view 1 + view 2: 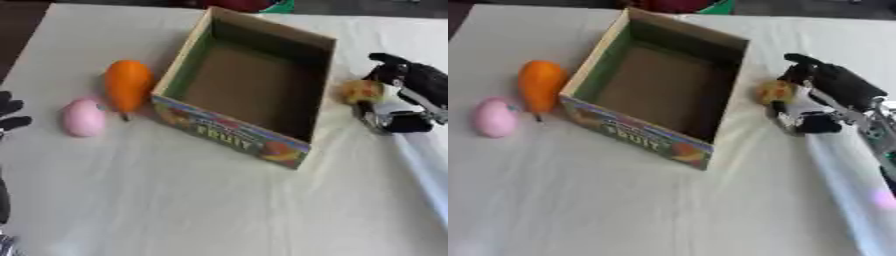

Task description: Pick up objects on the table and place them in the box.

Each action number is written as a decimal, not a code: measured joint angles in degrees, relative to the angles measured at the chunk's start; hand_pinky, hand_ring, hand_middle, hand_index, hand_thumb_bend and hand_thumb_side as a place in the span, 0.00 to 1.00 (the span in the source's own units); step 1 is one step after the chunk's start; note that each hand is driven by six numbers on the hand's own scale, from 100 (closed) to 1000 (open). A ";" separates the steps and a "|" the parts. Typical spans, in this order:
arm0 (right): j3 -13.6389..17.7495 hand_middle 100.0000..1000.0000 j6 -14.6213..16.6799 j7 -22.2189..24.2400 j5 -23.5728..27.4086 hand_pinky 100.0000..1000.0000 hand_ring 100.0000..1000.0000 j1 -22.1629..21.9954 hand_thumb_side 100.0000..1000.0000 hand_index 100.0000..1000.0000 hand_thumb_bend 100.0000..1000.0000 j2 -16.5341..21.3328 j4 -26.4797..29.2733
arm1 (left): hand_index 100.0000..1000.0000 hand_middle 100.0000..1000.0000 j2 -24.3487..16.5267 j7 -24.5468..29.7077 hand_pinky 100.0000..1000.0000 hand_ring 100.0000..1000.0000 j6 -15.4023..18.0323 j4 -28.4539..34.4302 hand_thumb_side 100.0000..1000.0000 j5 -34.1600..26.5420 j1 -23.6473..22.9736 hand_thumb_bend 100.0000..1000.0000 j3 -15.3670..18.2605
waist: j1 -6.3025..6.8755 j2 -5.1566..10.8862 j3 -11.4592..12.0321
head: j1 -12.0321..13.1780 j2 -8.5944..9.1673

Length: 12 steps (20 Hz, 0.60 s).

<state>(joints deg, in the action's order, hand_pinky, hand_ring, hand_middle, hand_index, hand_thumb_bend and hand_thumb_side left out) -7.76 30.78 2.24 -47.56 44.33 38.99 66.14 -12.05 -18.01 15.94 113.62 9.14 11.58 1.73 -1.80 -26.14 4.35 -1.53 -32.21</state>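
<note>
An open cardboard box [308, 41] with "FRUIT" printed on its front stands tilted in the middle of the table, and nothing lies inside it. Left of the box lie an orange, pear-shaped object [128, 85] and a pink egg-shaped object [83, 117]. A small yellow-orange fruit [361, 91] rests on the cloth just right of the box. My right hand [837, 85] reaches in from the right, fingers above and thumb below the fruit, spread wider than it and not closed on it. My left hand [10, 114] shows at the left edge, fingers relaxed, holding nothing.
A white cloth [201, 205] covers the table, with a broad bare stretch in front of the box. A red and green thing [262, 5] sits beyond the far edge behind the box. Dark floor shows at the far left corner.
</note>
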 measured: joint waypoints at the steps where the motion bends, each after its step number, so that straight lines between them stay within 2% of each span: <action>1: 0.08 0.23 -0.17 1.19 1.40 0.61 1.00 0.00 0.12 0.47 0.00 0.00 0.32 | 0.65 0.66 0.00 0.03 0.62 0.70 -0.04 0.00 0.93 0.00 0.00 0.00 0.00 | 0.00 0.01 -0.06 | 0.00 -0.01; 2: 0.22 0.23 -0.40 2.41 2.83 0.61 1.00 0.02 0.12 0.46 0.00 0.00 0.63 | 0.65 0.66 0.00 0.05 0.62 0.70 -0.06 0.00 0.93 0.00 -0.01 0.00 0.00 | 0.01 0.03 -0.06 | -0.01 -0.01; 3: 0.35 0.23 -0.70 3.60 4.18 0.61 1.00 0.06 0.23 0.45 0.00 0.01 0.91 | 0.65 0.66 0.00 0.06 0.62 0.70 -0.07 0.00 0.94 0.00 -0.02 0.00 0.00 | 0.02 0.04 -0.06 | -0.03 -0.01; 4: 0.41 0.23 -0.97 4.72 5.35 0.61 1.00 0.09 0.12 0.45 0.00 0.01 1.18 | 0.65 0.66 0.00 0.06 0.62 0.70 -0.07 0.00 0.93 -0.01 -0.02 0.00 0.00 | 0.04 0.06 -0.06 | -0.04 -0.02; 8: 0.70 0.20 -1.93 8.05 8.63 0.60 1.00 0.54 0.11 0.43 0.00 0.05 1.96 | 0.65 0.66 0.00 0.08 0.62 0.70 -0.10 0.00 0.92 -0.03 -0.11 0.00 0.00 | 0.20 0.18 -0.06 | -0.07 -0.02; 12: 0.71 0.17 -2.64 9.18 10.20 0.59 1.00 0.55 0.11 0.39 0.00 0.06 2.76 | 0.65 0.66 0.00 0.08 0.62 0.69 -0.10 0.00 0.92 -0.11 -0.32 0.00 0.00 | 0.29 0.40 -0.09 | -0.07 -0.05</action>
<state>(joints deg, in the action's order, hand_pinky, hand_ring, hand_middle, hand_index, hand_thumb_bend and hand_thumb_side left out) -7.05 28.14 11.42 -37.36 44.88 39.06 68.90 -12.05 -17.93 15.84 113.62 9.03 11.25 1.73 -1.51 -25.75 4.26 -1.61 -32.26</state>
